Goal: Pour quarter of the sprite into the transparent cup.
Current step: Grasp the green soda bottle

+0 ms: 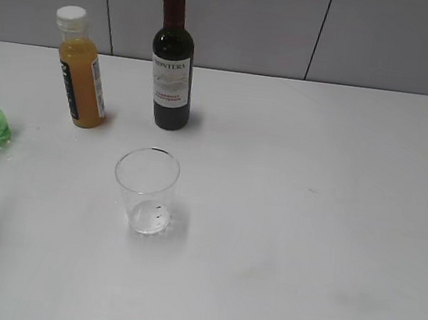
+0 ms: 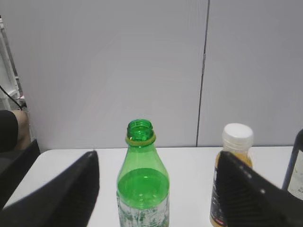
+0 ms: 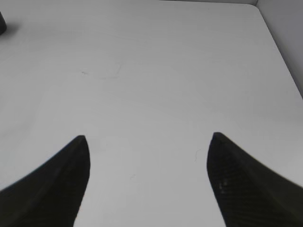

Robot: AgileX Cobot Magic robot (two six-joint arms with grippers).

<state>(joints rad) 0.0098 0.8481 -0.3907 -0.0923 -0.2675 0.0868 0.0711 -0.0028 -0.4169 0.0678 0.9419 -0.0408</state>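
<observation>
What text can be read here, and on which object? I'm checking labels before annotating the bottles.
"MONTERA": white label of the dark wine bottle; the smaller lines beneath are too blurred to read.
Orange juice bottle: print on its dark and white label is too small to read.
Sprite: label band is blurred, no readable word.
Transparent cup: no text.

Light: even, bright, soft.
Shadows: faint beside wine bottle (image 1: 174,52).
Focus: left gripper (image 2: 156,165) fingers blurred (near lens).
</observation>
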